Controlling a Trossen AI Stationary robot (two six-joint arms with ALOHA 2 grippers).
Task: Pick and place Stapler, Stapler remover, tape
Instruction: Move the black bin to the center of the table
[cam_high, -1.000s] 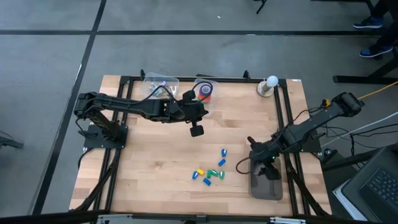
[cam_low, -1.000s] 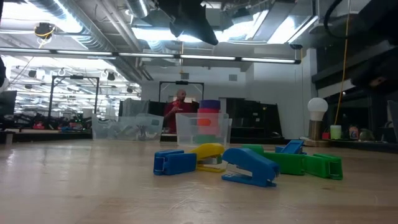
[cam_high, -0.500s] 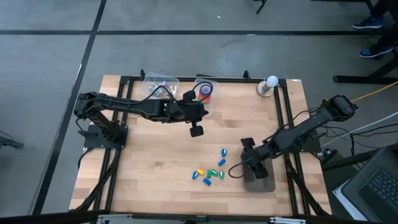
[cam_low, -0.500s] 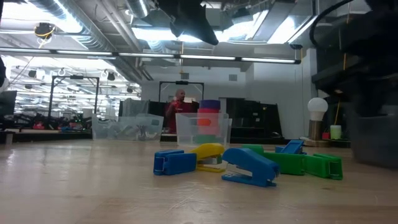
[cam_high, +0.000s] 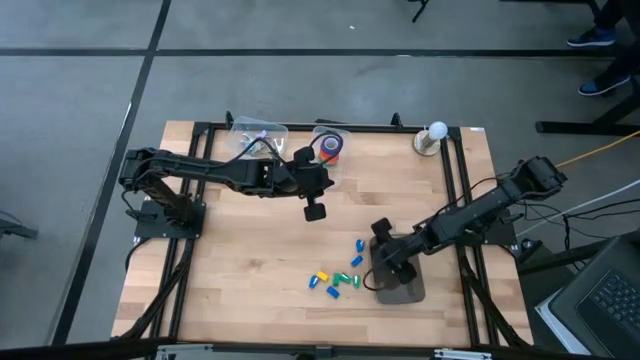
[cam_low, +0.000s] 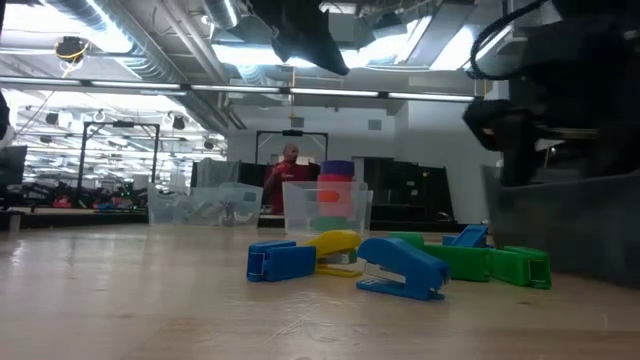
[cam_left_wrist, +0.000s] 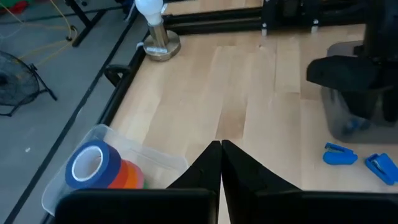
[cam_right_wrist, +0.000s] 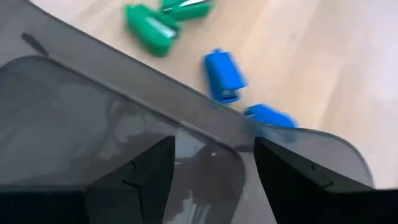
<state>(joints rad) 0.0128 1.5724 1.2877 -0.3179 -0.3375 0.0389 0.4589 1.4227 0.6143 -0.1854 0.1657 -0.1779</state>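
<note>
Tape (cam_left_wrist: 99, 168): stacked rolls, blue over orange, pale cores, inside clear tub (cam_left_wrist: 53, 194). Left tool (cam_left_wrist: 220, 163) above tub, fingers closed together, empty.

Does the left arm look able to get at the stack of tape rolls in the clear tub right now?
Probably yes. The left gripper, fingers shut, hovers just in front of the clear tub, whose top is open, and nothing lies between it and the tape rolls. It would have to open first.
</note>
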